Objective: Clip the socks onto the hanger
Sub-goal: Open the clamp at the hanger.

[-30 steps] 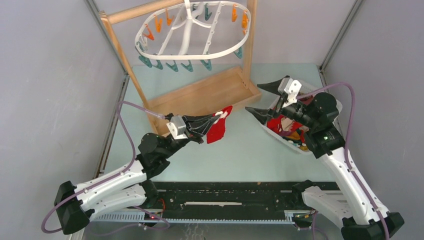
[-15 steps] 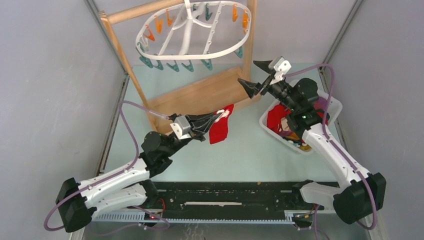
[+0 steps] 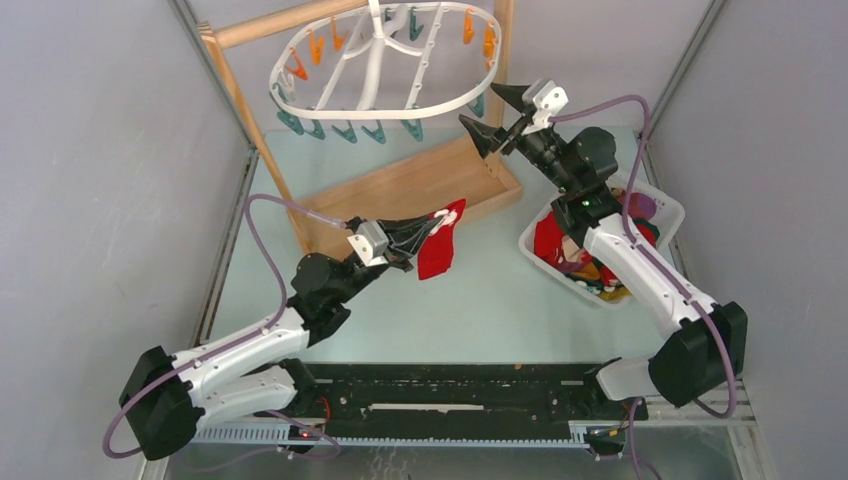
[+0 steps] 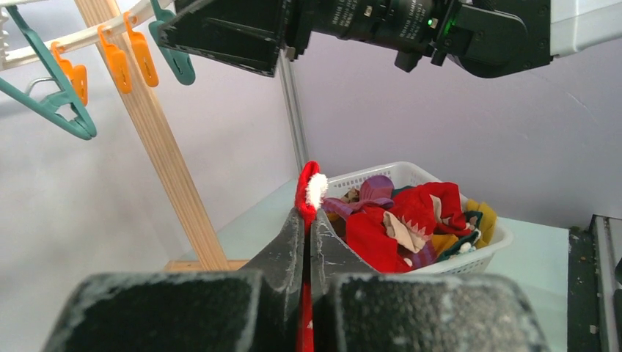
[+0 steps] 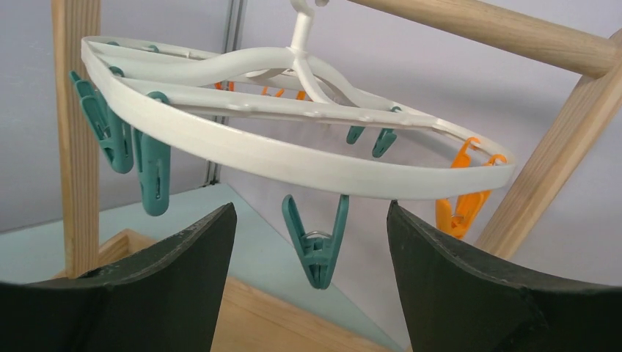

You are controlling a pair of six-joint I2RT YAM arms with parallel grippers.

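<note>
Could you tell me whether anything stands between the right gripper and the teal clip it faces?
Nothing visible does: the teal clip hangs free from the hanger, straight ahead of the open right gripper.

Overhead plus close wrists; hanger (image 5: 293,158) common

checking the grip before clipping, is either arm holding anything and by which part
Left pincer is shut on a red sock, pinched just below its white-tipped end. Right pincer is open and empty.

The right tool (image 3: 480,105) up from the basket (image 4: 400,172) to the hanger (image 5: 293,158) rim; left tool (image 3: 435,222) with red sock (image 3: 437,255) slightly forward.
</note>
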